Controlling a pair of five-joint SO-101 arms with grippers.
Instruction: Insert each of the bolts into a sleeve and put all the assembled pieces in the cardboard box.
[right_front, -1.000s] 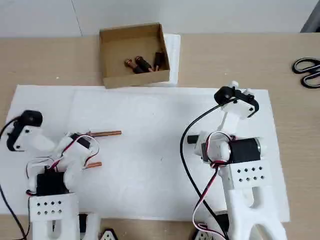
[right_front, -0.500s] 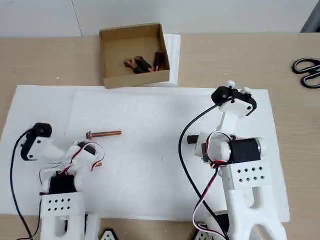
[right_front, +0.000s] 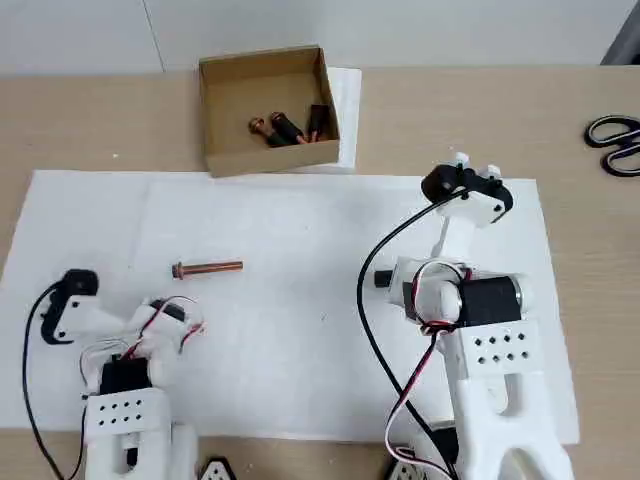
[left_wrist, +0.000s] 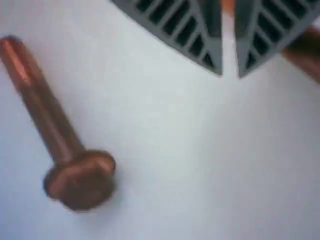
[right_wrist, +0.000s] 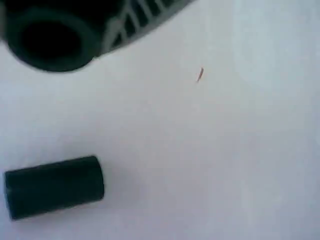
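Retreating toward its base, the left gripper (left_wrist: 230, 72) has pulled back from the loose bolt (right_front: 207, 268) lying on the papered surface (right_front: 300, 230), jaws almost closed but empty over a second bolt (left_wrist: 304, 50). The right gripper (right_wrist: 95, 27) appears to pinch a sleeve (right_wrist: 45, 40), with a spare sleeve (right_wrist: 55, 187) lying nearby, so mating looks next. The cardboard box (right_front: 265, 158) already holds assemblies.

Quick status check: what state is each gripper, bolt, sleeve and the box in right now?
left gripper: almost shut, empty
loose bolt: lying flat, no sleeve
right gripper: shut on held sleeve
held sleeve: bore empty
loose sleeve: lying on its side
cardboard box: open, assembled pieces inside
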